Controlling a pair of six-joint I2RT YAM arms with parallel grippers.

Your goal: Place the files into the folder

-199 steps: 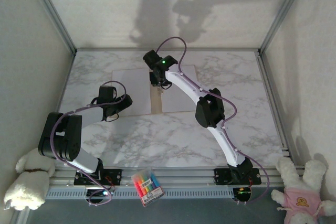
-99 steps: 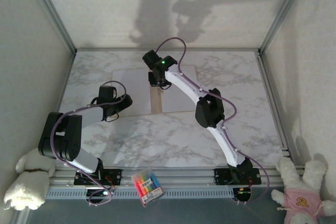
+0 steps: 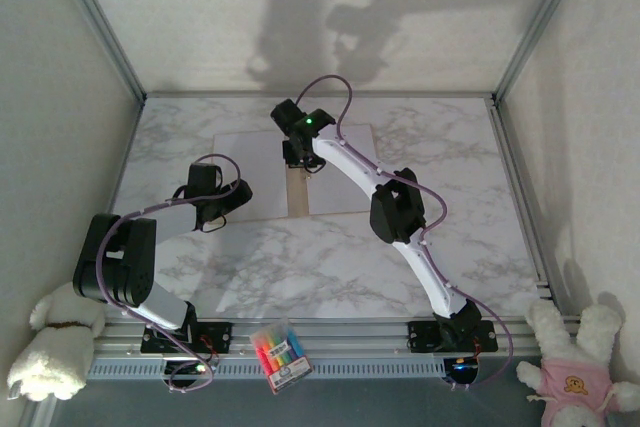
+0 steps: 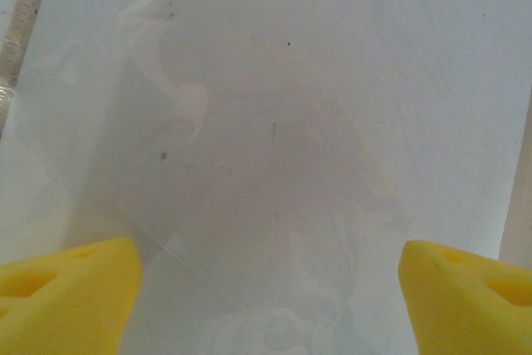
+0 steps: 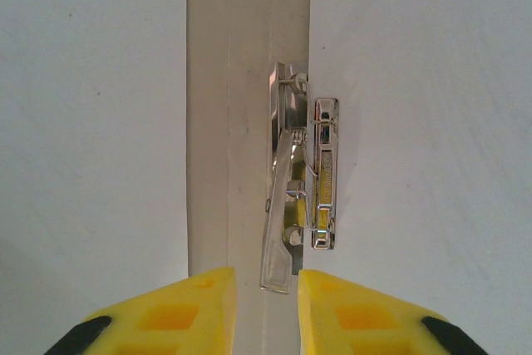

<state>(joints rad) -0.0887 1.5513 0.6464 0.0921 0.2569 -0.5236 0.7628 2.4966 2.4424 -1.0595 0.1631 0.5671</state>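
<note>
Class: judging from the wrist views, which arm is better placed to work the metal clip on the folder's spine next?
Probably the right. Its gripper hangs narrowly parted directly at the metal clip on the folder spine. The left gripper stands wide open over a white sheet.

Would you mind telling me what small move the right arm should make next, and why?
Probably ease the right gripper forward and close on the metal clip. Its yellow fingers stand narrowly apart, straddling the clip's near end over the folder spine, with white files on both sides.

No legible text, labels or numbers anywhere
</note>
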